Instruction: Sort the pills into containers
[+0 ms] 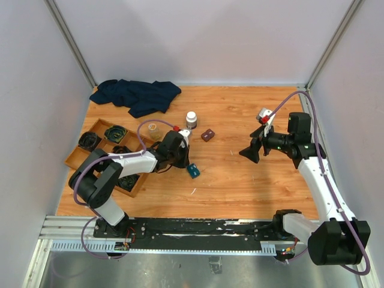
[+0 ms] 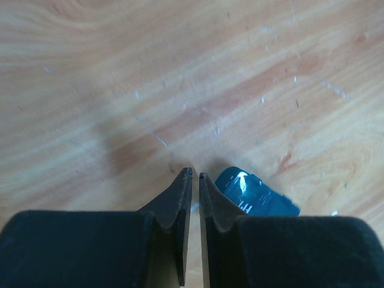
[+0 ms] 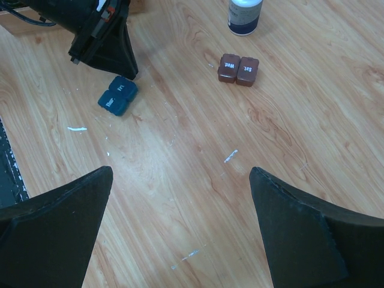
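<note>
A small teal pill case (image 1: pixel 193 171) lies on the wooden table near the middle; it also shows in the left wrist view (image 2: pixel 255 195) and the right wrist view (image 3: pixel 118 95). My left gripper (image 1: pixel 185 161) is shut and empty, its tips (image 2: pixel 195 175) just left of the teal case, close to the table. A brown pill case (image 1: pixel 207 135) lies further back, also in the right wrist view (image 3: pixel 238 69). My right gripper (image 1: pixel 255 150) is wide open and empty, held above the table to the right; its fingers (image 3: pixel 66 222) frame bare wood.
A white pill bottle (image 1: pixel 191 119) stands behind the brown case. A wooden compartment tray (image 1: pixel 75 158) with dark items sits at the left. A clear cup (image 1: pixel 155 129) stands by it. A dark blue cloth (image 1: pixel 137 95) lies at the back left.
</note>
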Controlling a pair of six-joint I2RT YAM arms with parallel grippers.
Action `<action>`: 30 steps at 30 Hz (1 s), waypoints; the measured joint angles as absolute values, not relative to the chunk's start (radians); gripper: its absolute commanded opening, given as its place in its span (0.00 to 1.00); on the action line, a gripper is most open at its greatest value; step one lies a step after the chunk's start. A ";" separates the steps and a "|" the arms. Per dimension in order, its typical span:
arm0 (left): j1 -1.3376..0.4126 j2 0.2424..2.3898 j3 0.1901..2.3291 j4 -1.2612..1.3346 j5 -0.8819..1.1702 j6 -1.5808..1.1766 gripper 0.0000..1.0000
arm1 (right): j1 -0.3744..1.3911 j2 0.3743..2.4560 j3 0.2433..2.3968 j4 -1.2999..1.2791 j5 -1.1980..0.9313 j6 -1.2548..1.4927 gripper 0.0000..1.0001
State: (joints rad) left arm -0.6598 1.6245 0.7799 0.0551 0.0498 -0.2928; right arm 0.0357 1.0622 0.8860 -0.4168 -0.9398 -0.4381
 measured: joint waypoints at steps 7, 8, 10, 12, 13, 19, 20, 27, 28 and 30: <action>-0.707 1.575 0.699 0.070 0.105 -0.314 0.15 | 0.059 1.071 0.886 -0.417 -0.941 -0.439 0.99; -0.715 1.567 0.693 0.078 0.109 -0.320 0.16 | 0.059 1.074 0.886 -0.417 -0.941 -0.439 0.98; -0.725 1.545 0.681 0.084 0.112 -0.335 0.17 | 0.062 1.079 0.886 -0.418 -0.943 -0.443 0.98; -0.728 1.513 0.668 0.086 0.105 -0.350 0.18 | 0.068 1.086 0.884 -0.418 -0.950 -0.447 0.99; -0.729 1.489 0.659 0.086 0.089 -0.361 0.18 | 0.074 1.090 0.881 -0.417 -0.953 -0.448 0.99; -0.729 1.314 0.577 0.094 0.044 -0.440 0.17 | 0.150 1.143 0.861 -0.416 -0.954 -0.453 0.99; -0.729 1.280 0.545 0.115 0.056 -0.467 0.16 | 0.168 1.156 0.859 -0.416 -0.949 -0.454 0.99; -0.789 1.248 0.424 0.164 0.091 -0.606 0.15 | 0.282 1.231 0.853 -0.393 -0.884 -0.450 0.98; -0.803 1.257 0.419 0.168 0.092 -0.619 0.15 | 0.297 1.242 0.850 -0.384 -0.868 -0.442 0.96; -0.822 1.278 0.419 0.176 0.093 -0.640 0.15 | 0.323 1.268 0.844 -0.358 -0.833 -0.422 0.91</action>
